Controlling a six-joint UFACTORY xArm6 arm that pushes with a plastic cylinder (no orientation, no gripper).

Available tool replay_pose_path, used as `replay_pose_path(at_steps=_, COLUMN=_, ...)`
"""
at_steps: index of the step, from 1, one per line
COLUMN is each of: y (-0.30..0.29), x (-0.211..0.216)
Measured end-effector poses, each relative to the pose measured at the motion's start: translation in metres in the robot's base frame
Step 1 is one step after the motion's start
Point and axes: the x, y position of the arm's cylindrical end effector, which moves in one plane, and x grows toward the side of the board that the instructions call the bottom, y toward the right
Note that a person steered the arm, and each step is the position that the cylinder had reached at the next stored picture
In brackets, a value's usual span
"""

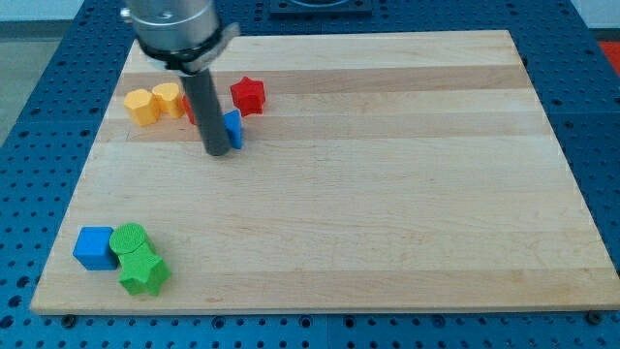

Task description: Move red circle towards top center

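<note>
The rod, carrying no gripper to open or close, is resting its tip (pixel 217 152) by a blue block (pixel 233 128); the red circle (pixel 191 109) is sitting half-hidden just behind it, towards the view's top-left; top center is remaining unreached.

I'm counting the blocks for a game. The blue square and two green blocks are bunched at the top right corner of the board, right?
Not quite. The camera view shows the blue square and two green blocks bunched at the bottom left corner of the board, not the top right. They are bunched together, as you said.
</note>
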Motion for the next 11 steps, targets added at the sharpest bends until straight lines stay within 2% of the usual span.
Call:
replay_pose_path(at_steps=1, y=0.000, x=0.000)
replay_pose_path(at_steps=4, y=-0.056, x=0.004)
replay_pose_path(at_steps=5, y=-0.056, x=-0.009)
replay_pose_path(at_steps=6, y=-0.057, x=-0.040)
replay_pose_path(at_steps=7, y=-0.059, x=-0.040)
replay_pose_path(at_steps=8, y=-0.057, x=-0.070)
replay_pose_path(at_steps=9, y=-0.014, x=-0.102)
replay_pose_path(at_steps=10, y=0.015, x=-0.110)
replay_pose_path(at_steps=11, y=0.003, x=-0.109)
